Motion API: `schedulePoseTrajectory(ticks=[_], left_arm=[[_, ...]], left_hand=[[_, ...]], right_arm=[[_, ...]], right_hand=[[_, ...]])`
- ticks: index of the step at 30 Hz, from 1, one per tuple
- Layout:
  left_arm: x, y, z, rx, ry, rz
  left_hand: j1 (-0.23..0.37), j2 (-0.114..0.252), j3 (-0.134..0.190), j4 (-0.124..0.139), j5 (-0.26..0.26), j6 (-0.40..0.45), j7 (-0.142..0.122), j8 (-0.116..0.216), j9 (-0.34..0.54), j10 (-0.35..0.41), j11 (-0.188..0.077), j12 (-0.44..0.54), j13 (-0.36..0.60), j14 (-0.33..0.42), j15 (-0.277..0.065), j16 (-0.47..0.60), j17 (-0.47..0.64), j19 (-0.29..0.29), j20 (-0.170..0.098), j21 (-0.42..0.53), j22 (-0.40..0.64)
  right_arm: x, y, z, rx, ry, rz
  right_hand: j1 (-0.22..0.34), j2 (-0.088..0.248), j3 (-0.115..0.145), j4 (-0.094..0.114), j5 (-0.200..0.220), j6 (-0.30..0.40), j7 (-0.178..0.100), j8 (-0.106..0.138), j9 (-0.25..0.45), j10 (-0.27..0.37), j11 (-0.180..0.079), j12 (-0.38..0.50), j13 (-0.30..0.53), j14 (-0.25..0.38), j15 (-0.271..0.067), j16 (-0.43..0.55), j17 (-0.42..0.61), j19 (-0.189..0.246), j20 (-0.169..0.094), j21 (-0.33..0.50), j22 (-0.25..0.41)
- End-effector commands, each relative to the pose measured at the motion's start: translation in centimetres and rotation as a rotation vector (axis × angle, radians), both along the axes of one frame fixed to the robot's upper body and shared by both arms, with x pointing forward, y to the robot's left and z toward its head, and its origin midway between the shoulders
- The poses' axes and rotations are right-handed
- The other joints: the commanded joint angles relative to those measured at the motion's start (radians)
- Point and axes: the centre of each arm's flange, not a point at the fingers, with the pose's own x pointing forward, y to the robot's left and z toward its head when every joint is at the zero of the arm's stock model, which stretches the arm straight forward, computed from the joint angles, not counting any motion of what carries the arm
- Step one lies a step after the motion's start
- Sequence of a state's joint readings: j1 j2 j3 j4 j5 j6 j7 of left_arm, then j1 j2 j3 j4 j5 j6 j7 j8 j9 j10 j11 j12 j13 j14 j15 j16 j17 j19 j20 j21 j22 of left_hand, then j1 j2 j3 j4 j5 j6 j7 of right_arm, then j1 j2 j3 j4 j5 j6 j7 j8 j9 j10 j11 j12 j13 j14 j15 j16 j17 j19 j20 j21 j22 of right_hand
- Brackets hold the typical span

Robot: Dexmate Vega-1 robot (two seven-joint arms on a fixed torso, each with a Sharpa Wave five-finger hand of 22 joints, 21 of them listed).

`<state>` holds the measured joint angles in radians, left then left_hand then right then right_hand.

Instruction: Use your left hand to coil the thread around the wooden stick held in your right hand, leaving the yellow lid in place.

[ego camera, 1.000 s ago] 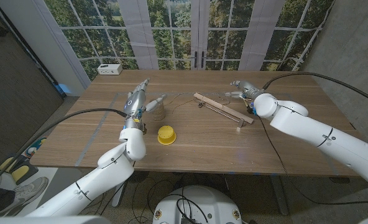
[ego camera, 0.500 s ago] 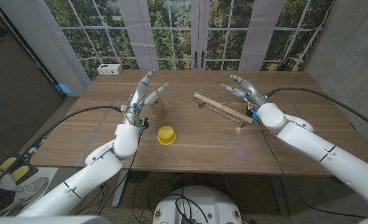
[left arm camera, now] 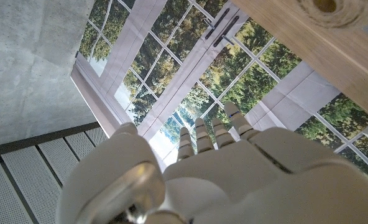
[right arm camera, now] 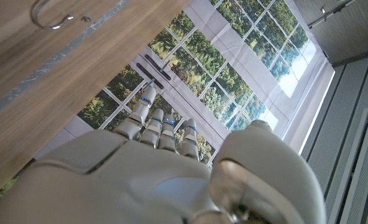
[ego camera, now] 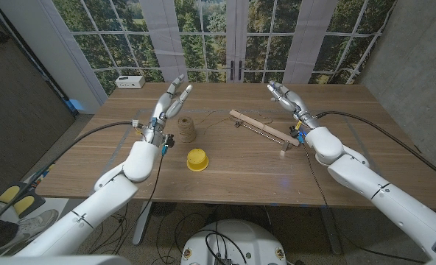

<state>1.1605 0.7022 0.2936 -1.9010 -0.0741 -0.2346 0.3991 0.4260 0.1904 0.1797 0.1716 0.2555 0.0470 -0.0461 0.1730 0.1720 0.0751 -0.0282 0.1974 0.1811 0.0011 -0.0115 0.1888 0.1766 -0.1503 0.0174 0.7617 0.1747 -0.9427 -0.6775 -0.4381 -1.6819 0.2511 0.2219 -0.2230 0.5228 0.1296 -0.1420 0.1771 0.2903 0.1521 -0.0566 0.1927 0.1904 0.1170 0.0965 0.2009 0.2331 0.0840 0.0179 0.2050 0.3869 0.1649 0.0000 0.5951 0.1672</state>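
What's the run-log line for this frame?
left hand: open, raised behind thread spool | right hand: open, raised, holds nothing | wooden stick: lying on table | yellow lid: on table, untouched

A matt, grained wood tabletop [ego camera: 240,165] is seen across the frame's middle. Left of centre, a rough, fibrous spool of thread [ego camera: 186,129] is shown; below it, a smooth yellow plastic lid [ego camera: 197,159]. The wooden stick [ego camera: 262,127] looks pale and unvarnished. Both arms are cased in glossy white plastic.
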Motion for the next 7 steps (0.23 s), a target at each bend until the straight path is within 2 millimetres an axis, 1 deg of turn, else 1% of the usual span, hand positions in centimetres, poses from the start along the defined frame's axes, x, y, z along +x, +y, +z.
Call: schedulePoseTrajectory(ticks=[1,2,4,5,6,7], left_arm=[[1.0,2.7,-0.4,0.001,0.012,-0.077],[1.1,2.9,-1.0,-0.04,0.027,-0.066],[2.0,3.3,-1.8,-0.1,0.067,-0.108],[2.4,3.6,-1.9,-0.091,0.083,-0.116],[3.0,4.0,-1.9,-0.071,0.061,-0.136],[3.0,4.2,-2.1,-0.067,0.063,-0.134]], left_hand=[[-0.004,0.013,0.008,0.008,0.012,0.004,0.015,0.007,0.0,0.013,0.007,0.005,0.0,0.009,-0.005,0.005,0.0,-0.001,-0.016,-0.002,0.005],[-0.006,0.013,0.009,0.008,0.013,0.003,0.014,0.007,0.0,0.012,0.007,0.004,0.0,0.009,-0.005,0.004,0.0,-0.002,-0.017,-0.003,0.005],[-0.007,0.013,0.011,0.008,0.015,0.004,0.012,0.007,0.0,0.014,0.008,0.005,-0.001,0.011,-0.007,0.005,0.0,-0.001,-0.017,-0.003,0.005],[-0.008,0.013,0.013,0.008,0.016,0.004,0.012,0.007,0.0,0.014,0.01,0.005,-0.001,0.012,-0.007,0.005,0.0,-0.001,-0.017,-0.003,0.004],[-0.008,0.013,0.014,0.008,0.016,0.004,0.012,0.007,0.0,0.014,0.009,0.005,-0.001,0.012,-0.007,0.005,0.0,0.0,-0.018,-0.004,0.004],[-0.011,0.013,0.019,0.008,0.019,-0.005,0.02,0.004,0.0,0.01,0.012,0.003,0.0,0.008,-0.003,0.003,-0.001,-0.003,-0.016,-0.006,0.004]], right_arm=[[-2.0,1.1,-0.7,0.046,-0.072,-0.055],[-2.2,1.5,-1.0,0.055,-0.073,-0.058],[-2.4,2.2,-1.6,0.082,-0.072,-0.037],[-2.6,2.5,-1.7,0.077,-0.072,-0.032],[-2.9,2.8,-1.7,0.075,-0.078,-0.038],[-3.2,2.9,-1.5,0.076,-0.085,-0.045]], right_hand=[[-0.021,0.005,-0.01,0.0,0.0,0.016,0.016,0.011,0.002,0.02,0.001,0.009,-0.003,0.01,0.002,0.005,-0.006,0.012,0.0,-0.006,0.002],[-0.025,0.008,-0.011,-0.002,0.001,0.022,0.016,0.013,0.002,0.024,0.003,0.01,-0.004,0.012,0.003,0.005,-0.008,0.012,0.0,-0.008,0.002],[-0.03,0.012,-0.01,-0.005,0.002,0.029,0.017,0.014,0.001,0.035,0.004,0.013,-0.007,0.02,0.006,0.006,-0.014,0.019,0.002,-0.01,0.002],[-0.03,0.013,-0.01,-0.006,0.003,0.029,0.018,0.013,0.001,0.036,0.004,0.013,-0.008,0.022,0.008,0.006,-0.016,0.02,0.003,-0.01,0.002],[-0.031,0.015,-0.01,-0.008,0.003,0.03,0.019,0.013,0.001,0.04,0.006,0.014,-0.009,0.024,0.01,0.006,-0.018,0.023,0.006,-0.011,0.002],[-0.031,0.015,-0.01,-0.008,0.003,0.031,0.02,0.013,0.001,0.042,0.005,0.015,-0.009,0.026,0.011,0.007,-0.019,0.024,0.006,-0.012,0.002]])
